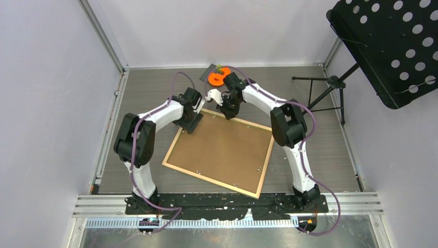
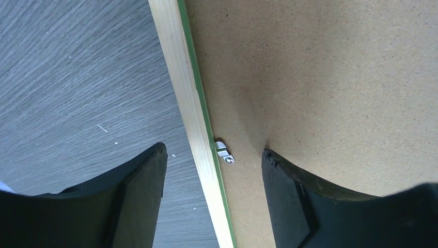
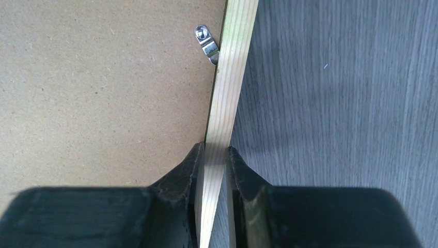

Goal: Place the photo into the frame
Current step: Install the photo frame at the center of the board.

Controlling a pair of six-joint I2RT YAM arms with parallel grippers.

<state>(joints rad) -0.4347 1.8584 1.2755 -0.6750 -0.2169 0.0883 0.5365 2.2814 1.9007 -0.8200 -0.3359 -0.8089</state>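
Note:
The frame (image 1: 206,179) lies flat on the table, pale wood rails up, with a brown backing board (image 1: 222,150) filling it. The photo is hidden. My left gripper (image 1: 190,123) is at the frame's far left corner. In the left wrist view it stands open (image 2: 214,160), one finger (image 2: 139,196) over the table and the other over the board, straddling the rail (image 2: 183,88) beside a small metal clip (image 2: 224,153). My right gripper (image 1: 227,113) is at the far rail, shut (image 3: 214,155) on the frame's wooden rail (image 3: 230,77), just below another clip (image 3: 205,41).
An orange object (image 1: 219,76) lies on the table beyond the frame's far edge. A black tripod stand (image 1: 330,88) with a perforated black panel (image 1: 392,46) stands at the right. Grey walls close in the table on three sides.

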